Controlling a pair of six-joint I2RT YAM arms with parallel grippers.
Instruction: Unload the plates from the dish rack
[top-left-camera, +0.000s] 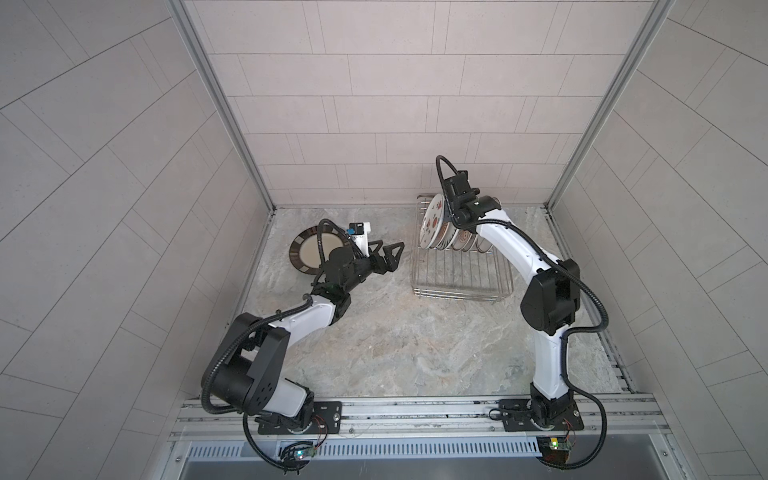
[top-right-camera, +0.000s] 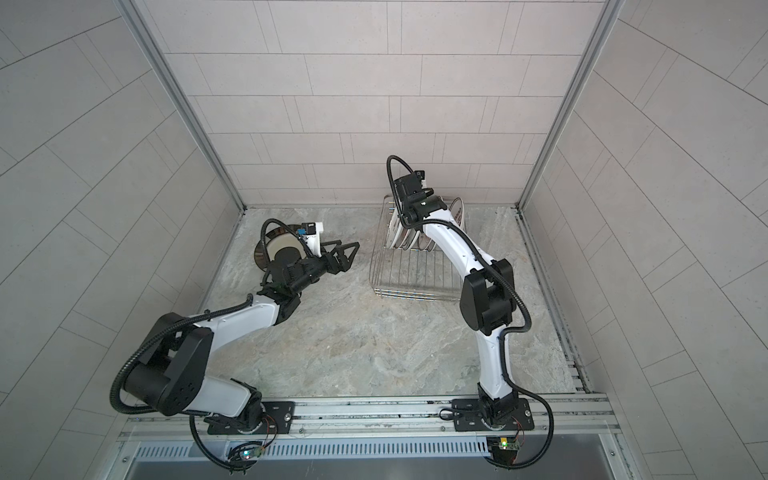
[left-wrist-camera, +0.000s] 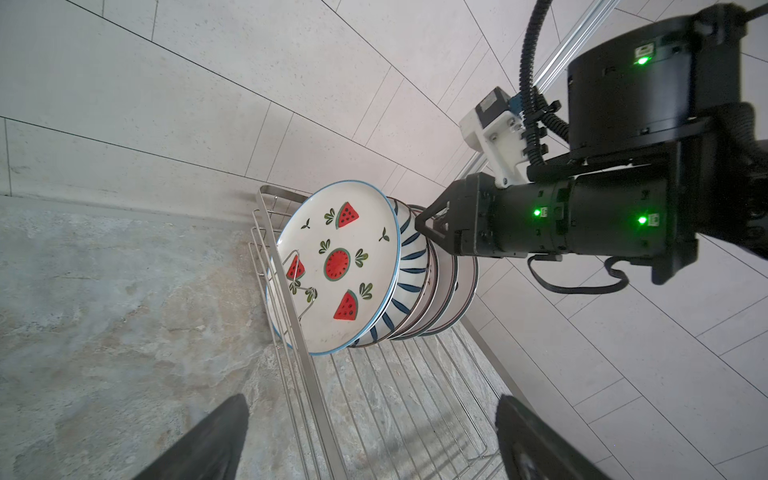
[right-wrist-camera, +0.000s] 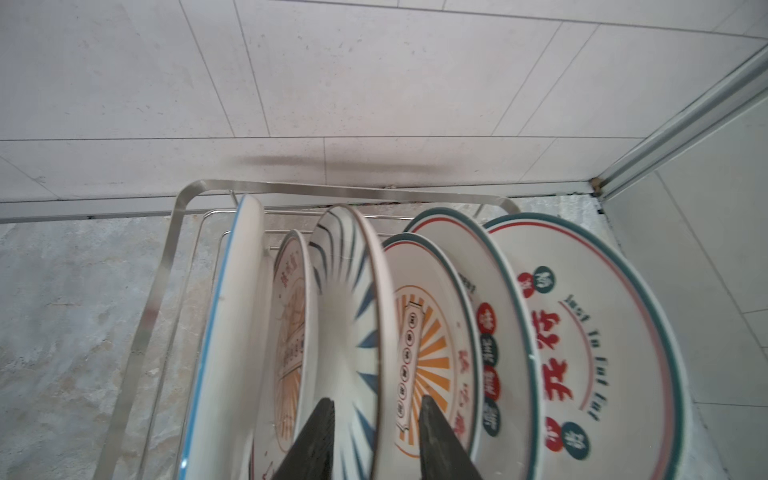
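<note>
Marble top (top-left-camera: 374, 332); plates (left-wrist-camera: 336, 266) upright in dish rack (top-left-camera: 461, 294); left fingers (left-wrist-camera: 199, 449) spread; right fingers (right-wrist-camera: 316, 440), grip unclear

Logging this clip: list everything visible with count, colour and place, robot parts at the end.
dark-rimmed plate: 1, dark rim and cream centre, flat on the table left of the rack
racked plates: 6, white with watermelon, blue-stripe, orange sunburst and red-character prints, on edge at the rack's far end
dish rack: 1, silver wire, on the table by the back wall
table: 1, grey marbled
walls: 3, pale grey tile, around the table
left pincer: 1, black, open and empty, between flat plate and rack
right pincer: 1, black, jaws apart astride the blue-striped plate
arms: 2, white and black, on the front rail
</note>
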